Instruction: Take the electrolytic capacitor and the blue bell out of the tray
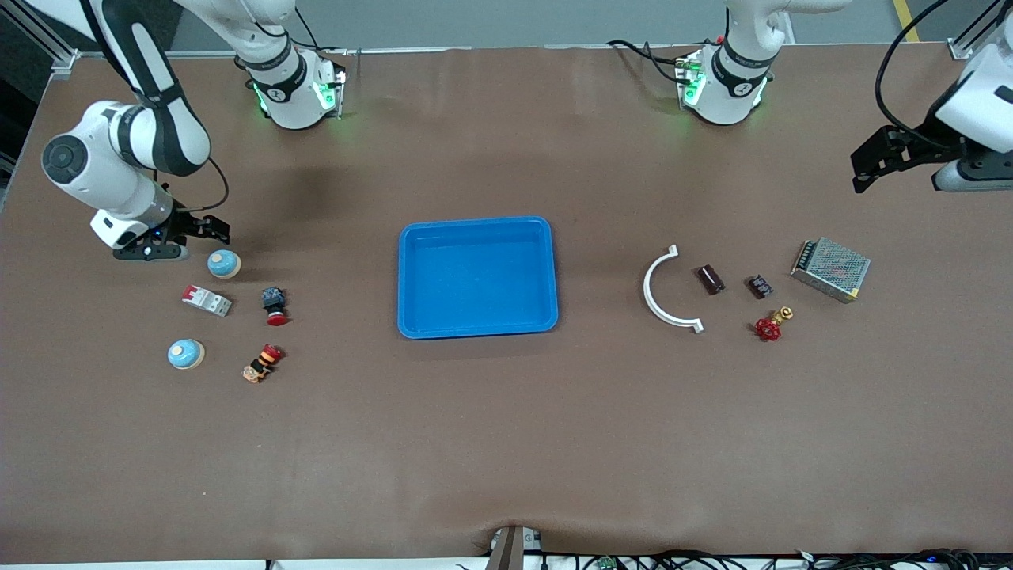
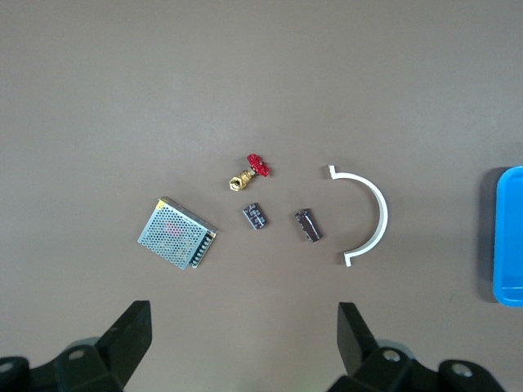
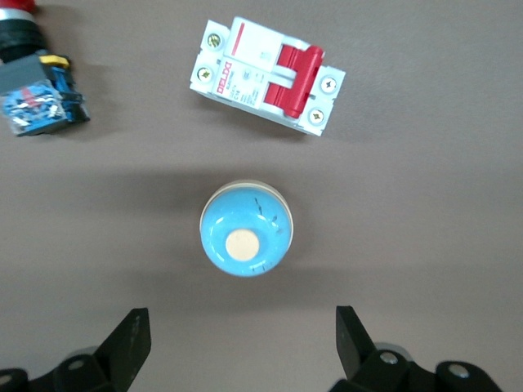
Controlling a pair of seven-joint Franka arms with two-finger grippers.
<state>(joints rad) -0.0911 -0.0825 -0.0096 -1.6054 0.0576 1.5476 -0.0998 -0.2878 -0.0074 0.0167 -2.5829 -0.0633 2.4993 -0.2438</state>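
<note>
Two round blue bells with cream buttons sit toward the right arm's end; the right gripper [image 1: 214, 229] hangs spread wide and empty by one bell [image 1: 224, 264]. Wide open and empty too, the left gripper [image 1: 866, 168] hovers above the dark brown capacitor [image 1: 710, 279] and its neighbours.

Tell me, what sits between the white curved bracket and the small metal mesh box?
In the front view, a small dark capacitor and a small black block lie between the white curved bracket and the metal mesh box; a red-handled brass valve sits slightly nearer the camera.
</note>
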